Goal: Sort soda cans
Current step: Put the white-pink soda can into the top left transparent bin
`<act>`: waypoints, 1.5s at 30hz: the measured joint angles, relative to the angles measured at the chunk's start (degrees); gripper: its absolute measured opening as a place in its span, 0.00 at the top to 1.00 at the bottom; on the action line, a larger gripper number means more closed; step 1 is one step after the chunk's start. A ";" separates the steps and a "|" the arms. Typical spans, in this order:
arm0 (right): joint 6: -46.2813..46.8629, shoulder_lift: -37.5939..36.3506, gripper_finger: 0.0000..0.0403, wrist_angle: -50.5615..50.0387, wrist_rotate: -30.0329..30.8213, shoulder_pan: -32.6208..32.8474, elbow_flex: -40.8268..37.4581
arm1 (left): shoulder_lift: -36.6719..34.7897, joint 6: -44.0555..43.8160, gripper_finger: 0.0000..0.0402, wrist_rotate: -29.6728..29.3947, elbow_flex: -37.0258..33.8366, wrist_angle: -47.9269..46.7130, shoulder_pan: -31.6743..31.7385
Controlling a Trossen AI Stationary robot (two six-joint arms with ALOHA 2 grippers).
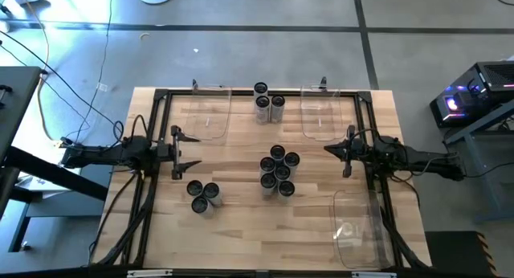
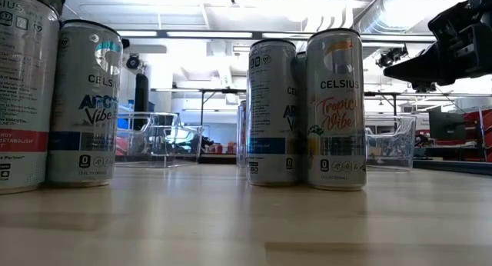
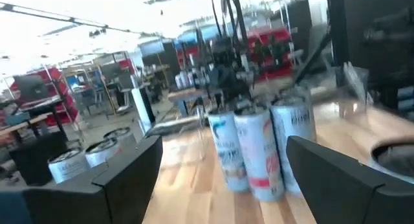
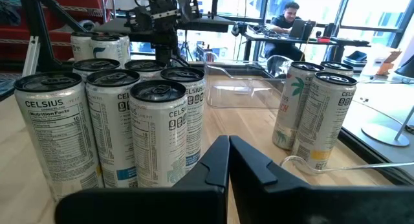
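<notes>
Two dark robot arms face each other across a pale wooden table (image 1: 241,230) strewn with Celsius soda cans. The left gripper (image 1: 186,152) hangs at the table's left side with its fingers (image 3: 123,179) spread wide and nothing between them; the right gripper (image 1: 331,149), opposite, has its fingers (image 4: 217,160) pressed together and holds nothing. Neither touches a can.

From above, the cans stand upright in three groups: a middle cluster (image 1: 279,172) of six between the two grippers, a trio of cans (image 1: 269,103) at the far edge, and another three cans (image 1: 204,195) near the left arm toward the front edge. Clear plastic bins sit around them: a far-left bin (image 1: 210,113) and a far-right bin (image 1: 321,113) flanking the far trio, and a front-right bin (image 1: 357,230) by the right arm.

Only the closer views show the labels. The table-level camera reads "Arctic Vibe" on a blue-lettered can (image 2: 83,104) and "Tropical Vibe" on an orange-lettered can (image 2: 335,111), which touches its neighbour. The right wrist camera looks past its closed fingers onto the dark tops and nutrition panels of the middle cluster (image 4: 116,120), with the far trio (image 4: 317,114) beside a clear bin (image 4: 239,91), the left arm (image 4: 162,17) beyond, and a seated person (image 4: 288,20) at a desk in the room behind. The left wrist view is blurred, showing the cluster (image 3: 259,146) between its open fingers.
</notes>
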 joint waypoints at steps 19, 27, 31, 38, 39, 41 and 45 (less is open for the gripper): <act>0.00 0.00 0.99 0.00 0.01 -0.01 0.01 | 5.43 -9.18 0.19 11.44 0.02 35.03 -0.02; 0.00 0.01 0.99 0.00 0.01 0.01 0.01 | 24.43 -2.56 0.19 6.01 4.28 50.01 0.04; 0.00 -0.01 0.99 0.00 0.01 -0.01 -0.01 | 35.42 -5.63 0.19 -11.56 10.73 47.31 0.07; 0.00 0.00 0.99 0.00 0.01 0.00 0.01 | 49.17 -0.79 0.19 -18.01 19.01 39.71 0.96; 0.00 0.01 0.99 0.00 -0.02 -0.01 0.00 | 50.57 -0.07 0.19 -17.73 19.59 39.43 1.20; 0.00 0.01 0.99 0.00 0.00 -0.01 -0.01 | 53.44 0.03 0.19 -16.83 21.02 39.40 1.63; 0.00 -0.01 0.99 0.00 0.01 -0.01 0.00 | 58.86 -6.30 0.19 -8.79 26.05 36.68 4.55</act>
